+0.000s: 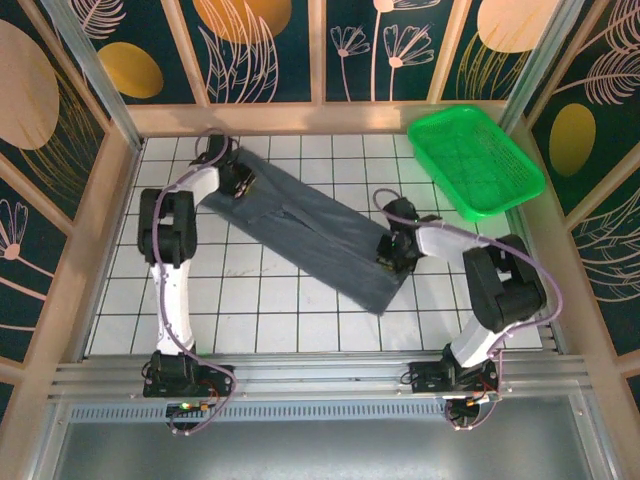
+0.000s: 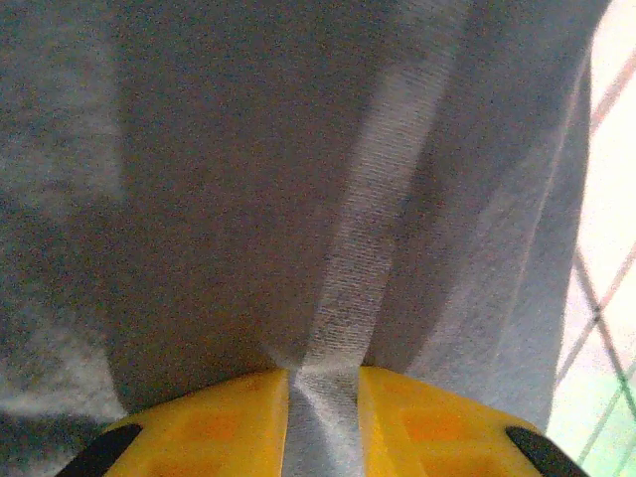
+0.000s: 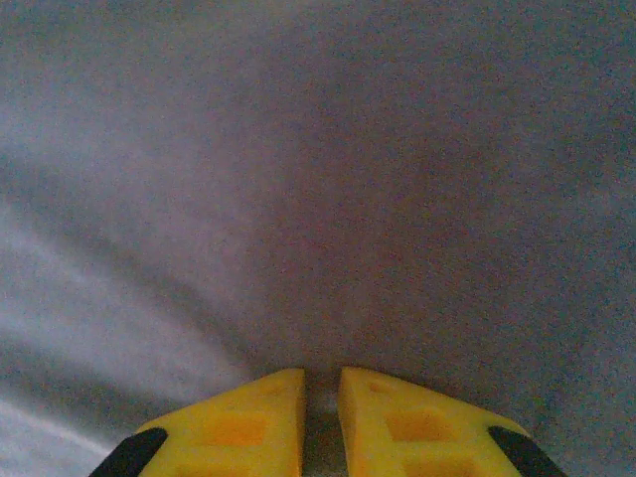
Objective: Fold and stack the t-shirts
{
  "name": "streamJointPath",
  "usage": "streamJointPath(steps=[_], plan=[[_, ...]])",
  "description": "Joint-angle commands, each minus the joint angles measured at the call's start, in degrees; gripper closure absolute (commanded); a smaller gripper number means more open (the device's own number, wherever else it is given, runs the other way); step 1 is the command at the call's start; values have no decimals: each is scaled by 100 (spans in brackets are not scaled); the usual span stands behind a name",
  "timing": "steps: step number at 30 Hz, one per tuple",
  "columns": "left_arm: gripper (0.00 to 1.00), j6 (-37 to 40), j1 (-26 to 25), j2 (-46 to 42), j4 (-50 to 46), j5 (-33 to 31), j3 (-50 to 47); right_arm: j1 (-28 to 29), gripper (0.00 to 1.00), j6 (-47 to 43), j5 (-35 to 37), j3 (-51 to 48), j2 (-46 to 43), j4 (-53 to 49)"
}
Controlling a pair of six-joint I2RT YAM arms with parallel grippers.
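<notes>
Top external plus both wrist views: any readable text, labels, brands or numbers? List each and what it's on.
No readable text in any view.
t-shirt: plain grey, no print or tag showing.
green basket: no label or marking.
wall panels: leaf and circle patterns only, no lettering.
left arm base: small fittings, too small to tell whether anything is written on them.

Basket (image 1: 470,155) behind, right of t-shirt (image 1: 310,228)
</notes>
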Motion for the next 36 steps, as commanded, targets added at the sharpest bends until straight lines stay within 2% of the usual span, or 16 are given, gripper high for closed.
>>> streamJointPath(steps=[1, 5, 8, 11, 14, 18, 22, 25, 27, 32, 36], plan=[[74, 54, -500, 930, -46, 516, 1144, 626, 80, 1281, -770, -832, -247, -262], [75, -327, -1035, 2086, 96, 1020, 2995, 1476, 79, 2415, -1457, -1226, -466, 493], [76, -662, -1253, 2826, 259, 1256, 4124, 1946, 78, 3232, -1747, -1329, -553, 1042], [75, -892, -1334, 2878, 834, 1404, 4059, 2253, 74, 3701, -1666, -1162, -573, 1231], [67, -844, -1330, 2651, 1146, 1448, 3972, 2306, 68, 3767, -1552, -881, -605, 1225], [47, -344, -1331, 1900, 833, 1028, 3947, 2306, 57, 3236, -948, -46, -795, 235], [43, -9, -1360, 394, 695, 495, 2582, 2213, 50, 2679, -337, 497, -1138, -913], [46, 282, -1425, -804, 454, 315, 1038, 2115, 48, 2358, 28, 317, -1506, -1509], [48, 446, -1498, -1528, 262, 454, -60, 2052, 48, 2179, 151, 3, -1774, -1780], [51, 1450, -1919, -3094, -1013, 519, -2625, 2117, 46, 1867, 112, -720, -2348, -2016], [53, 1610, -2304, -4464, -1364, 818, -4855, 2297, 46, 1659, -228, -1206, -2254, -1538]])
